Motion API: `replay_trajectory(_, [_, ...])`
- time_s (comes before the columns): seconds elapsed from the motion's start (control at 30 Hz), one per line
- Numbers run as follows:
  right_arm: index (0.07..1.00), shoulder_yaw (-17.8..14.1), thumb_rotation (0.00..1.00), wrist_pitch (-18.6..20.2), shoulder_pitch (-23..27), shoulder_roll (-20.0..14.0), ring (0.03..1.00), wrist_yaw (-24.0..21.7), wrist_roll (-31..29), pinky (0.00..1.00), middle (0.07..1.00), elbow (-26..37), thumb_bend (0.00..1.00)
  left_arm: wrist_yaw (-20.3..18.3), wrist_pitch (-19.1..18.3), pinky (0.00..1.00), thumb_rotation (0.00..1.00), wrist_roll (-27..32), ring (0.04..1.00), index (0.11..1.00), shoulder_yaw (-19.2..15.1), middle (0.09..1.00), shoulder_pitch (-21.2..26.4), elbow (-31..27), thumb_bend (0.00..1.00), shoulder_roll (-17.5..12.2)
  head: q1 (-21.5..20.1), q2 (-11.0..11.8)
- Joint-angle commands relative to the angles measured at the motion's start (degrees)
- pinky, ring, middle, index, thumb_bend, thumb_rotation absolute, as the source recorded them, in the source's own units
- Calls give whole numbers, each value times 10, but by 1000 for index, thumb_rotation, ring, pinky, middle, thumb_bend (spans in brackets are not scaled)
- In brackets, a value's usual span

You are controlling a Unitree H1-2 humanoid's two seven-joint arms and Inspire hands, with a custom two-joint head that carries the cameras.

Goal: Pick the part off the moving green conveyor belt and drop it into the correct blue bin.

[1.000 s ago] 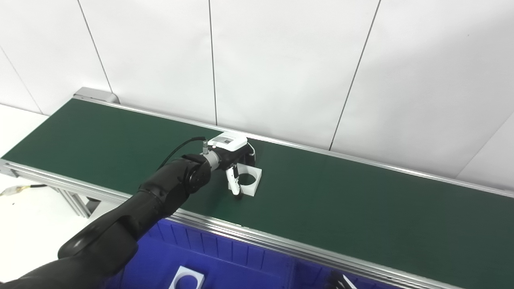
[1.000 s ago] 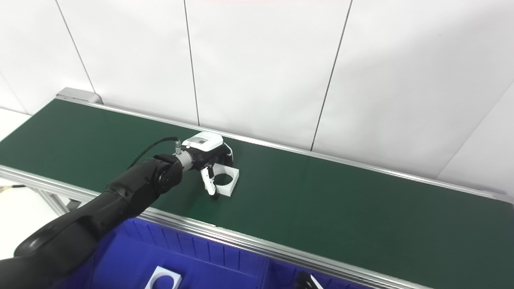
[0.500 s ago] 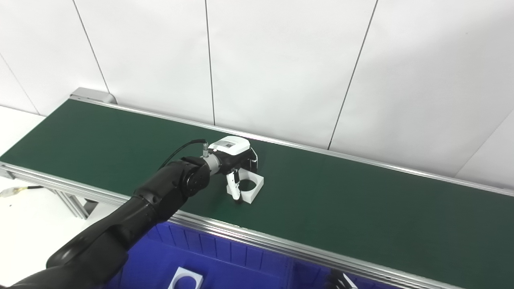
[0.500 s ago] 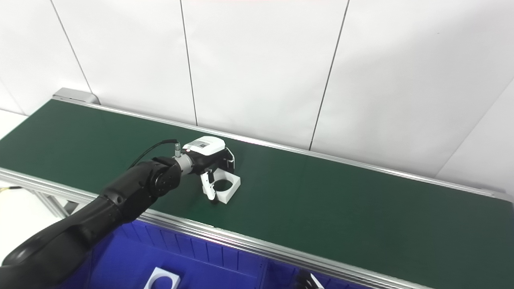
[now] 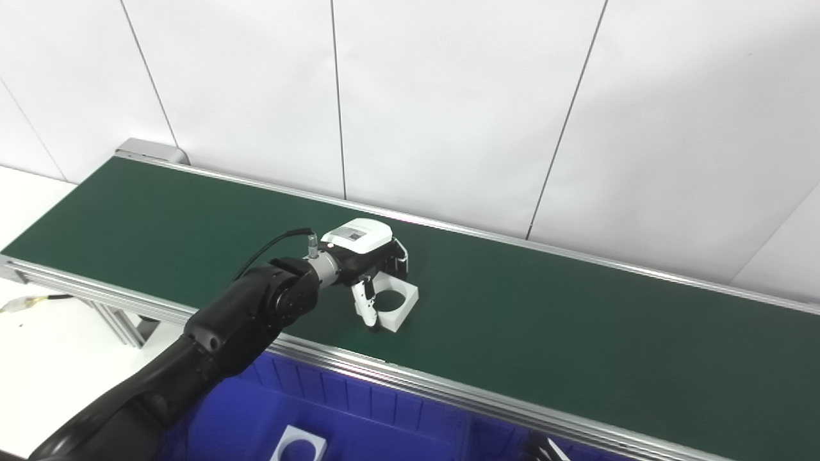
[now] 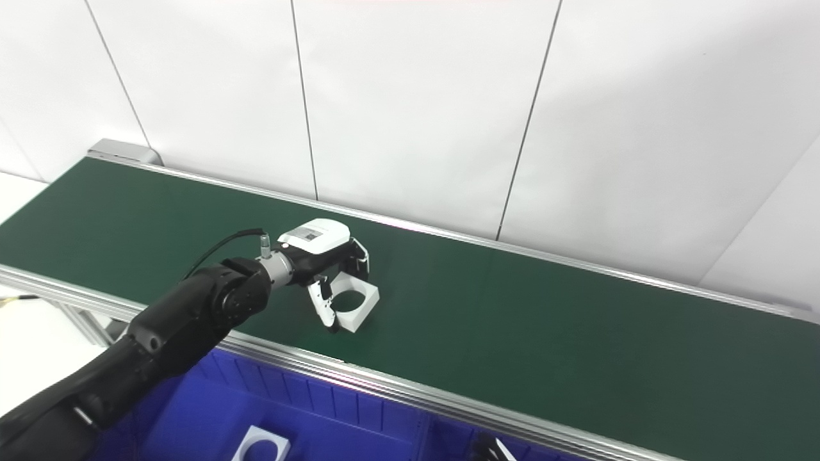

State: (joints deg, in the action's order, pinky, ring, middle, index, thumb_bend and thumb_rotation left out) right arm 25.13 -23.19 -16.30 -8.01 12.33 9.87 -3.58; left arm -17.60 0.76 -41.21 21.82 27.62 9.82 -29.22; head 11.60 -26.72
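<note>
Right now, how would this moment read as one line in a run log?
left hand: closed on part | part: on belt, not lifted | bin: holds similar part | right hand: partly in view, over bin

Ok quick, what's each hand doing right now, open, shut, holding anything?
Left hand: shut on the white part, still on the conveyor belt.
Right hand: only just in view at the bottom edge.

A black, jointed left arm [image 5: 211,339] reaches in from the lower left, stretched forward and upward. A thin black cable [image 5: 266,246] loops over its silver wrist. The white-backed left hand [image 5: 371,272] points palm down, its thumb and fingers closed around a white square part with a round hole [image 5: 396,302].
</note>
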Motion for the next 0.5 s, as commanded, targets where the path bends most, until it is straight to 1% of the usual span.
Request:
replay_trajectory(0.0, [851, 0, 668, -37, 0, 2, 787, 6, 0, 660, 816, 18, 650, -7, -9, 704, 0, -3, 528, 476, -14, 502, 8, -45, 524, -15, -1, -3])
replay_trajectory(0.07, [852, -1, 671, -37, -1, 3, 787, 5, -1, 663, 816, 18, 653, -17, -14, 696, 0, -5, 521, 482, -20, 494, -1, -71, 525, -18, -2, -4])
replay_trajectory(0.17, [851, -1, 672, -37, -1, 3, 787, 5, 0, 667, 816, 18, 654, -32, -18, 722, 0, 4, 522, 487, -37, 487, -20, -117, 525, -23, -2, -5])
replay_trajectory(0.2, [852, -1, 675, -37, 0, 3, 787, 6, 1, 664, 815, 18, 653, -35, -20, 714, 0, 7, 551, 480, -42, 495, -26, -129, 525, -24, -2, -5])
replay_trajectory(0.3, [853, -1, 673, -37, 0, 2, 786, 6, 1, 660, 815, 19, 647, -40, -16, 696, 0, 14, 573, 477, -56, 497, -43, -154, 525, -27, -2, -10])
replay_trajectory(0.37, [854, -3, 664, -37, 0, 2, 787, 3, -1, 661, 816, 21, 642, -45, -12, 683, 0, 22, 563, 489, -67, 483, -58, -174, 525, -30, -2, -13])
replay_trajectory(0.4, [857, -3, 659, -37, -1, 2, 789, 1, -2, 668, 818, 22, 639, -47, -13, 699, 0, 26, 564, 496, -73, 473, -66, -185, 525, -31, -2, -13])
replay_trajectory(0.47, [859, -4, 660, -37, 0, 3, 789, -1, -3, 672, 819, 23, 638, -51, -18, 699, 0, 30, 564, 498, -82, 468, -82, -207, 525, -33, -2, -16])
